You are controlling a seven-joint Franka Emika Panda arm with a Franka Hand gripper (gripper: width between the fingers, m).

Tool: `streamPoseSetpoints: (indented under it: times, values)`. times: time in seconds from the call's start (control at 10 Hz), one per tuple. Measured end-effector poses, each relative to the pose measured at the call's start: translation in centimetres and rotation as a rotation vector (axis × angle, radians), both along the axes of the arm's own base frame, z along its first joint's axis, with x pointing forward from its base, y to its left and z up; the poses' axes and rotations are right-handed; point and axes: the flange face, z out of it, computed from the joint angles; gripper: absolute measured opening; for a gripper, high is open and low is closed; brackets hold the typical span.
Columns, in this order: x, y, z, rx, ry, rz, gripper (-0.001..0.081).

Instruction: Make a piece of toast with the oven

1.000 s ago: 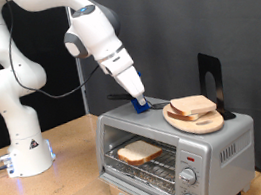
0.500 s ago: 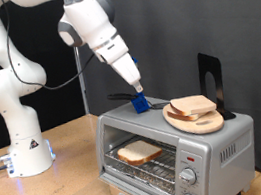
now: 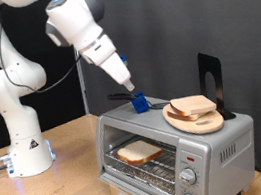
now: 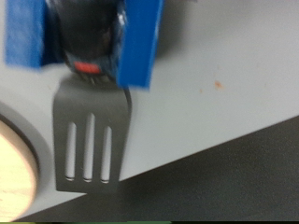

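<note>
Black backdrop behind, a wooden tabletop (image 3: 75, 158) below, and on it sits the silver oven (image 3: 175, 150) with its glass door dropped open. Inside, on the wire rack (image 3: 143, 166), lies the piece of toast (image 3: 138, 153), flat, pale with a brown crust, its longer edge running roughly along the oven's front opening. So the bread is already in, low and toward the oven's front. The gripper (image 3: 137, 99) is up above, clear of the oven's roof near the back edge, so the toast lies down and forward of it, under the metal top. There's only the one arm, reaching down at a slant from the exterior view's upper left. A blue holder shows close up in the wrist view, and in it sits the dark handle of a slotted spatula (image 4: 91, 140), blade lying flat on the oven's top; the fingers are open, not holding that handle. Below the gripper, on the oven's roof toward the exterior view's right, a round wooden board (image 3: 195, 119) carries more bread slices (image 3: 193, 106). Knobs (image 3: 185, 177) line the oven's front panel. No brand name or writing is readable anywhere; any markings are too small to make out.
</note>
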Motion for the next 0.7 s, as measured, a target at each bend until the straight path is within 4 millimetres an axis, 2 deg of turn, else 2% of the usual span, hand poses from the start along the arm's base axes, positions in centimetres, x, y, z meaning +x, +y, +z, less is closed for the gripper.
streamPoseSetpoints:
  times: [0.7]
  values:
    - [-4.5, -10.3, -0.3, 0.025, 0.080, 0.000, 0.0808]
